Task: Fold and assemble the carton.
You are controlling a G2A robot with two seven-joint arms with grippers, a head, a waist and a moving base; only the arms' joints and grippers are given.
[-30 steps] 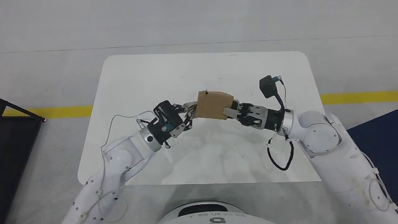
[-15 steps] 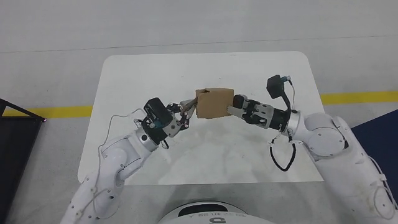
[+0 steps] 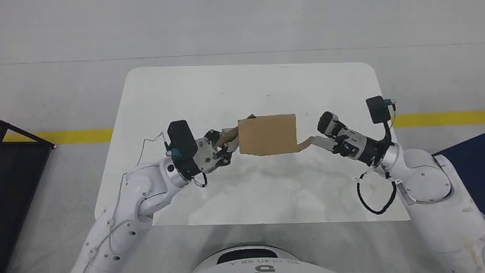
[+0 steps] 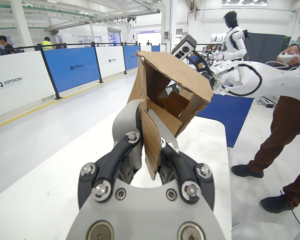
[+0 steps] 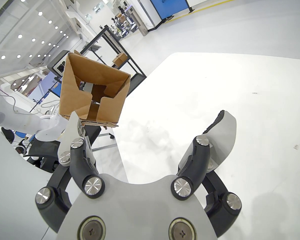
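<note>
The carton [image 3: 267, 134] hangs above the white table [image 3: 151, 98] between my two pincers, opened from a half-flattened shape into a square tube. My left pincer [image 4: 148, 129] is closed tight on one end flap. The tube stands straight out ahead of its fingertips, with the open mouth facing it.

A second ago my right pincer [image 5: 148, 118] sat hard up against the far end of the carton. It has since drawn back towards its own side of the table and stands wide open, holding nothing. One of its fingers [image 5: 72, 123] lies at the edge of a loose lower flap, and I cannot tell whether the two touch. The other finger is well apart from the cardboard. In the same second the panel facing the top camera has grown wider and squarer.

I judge the squaring-up as good as done, since the walls keep their shape on a single grip. What is left is the closing: the end flaps stand unfolded, and I can see into the tube from either wrist. The next move probably falls to the free right pincer, folding the flaps nearest it inward.
</note>
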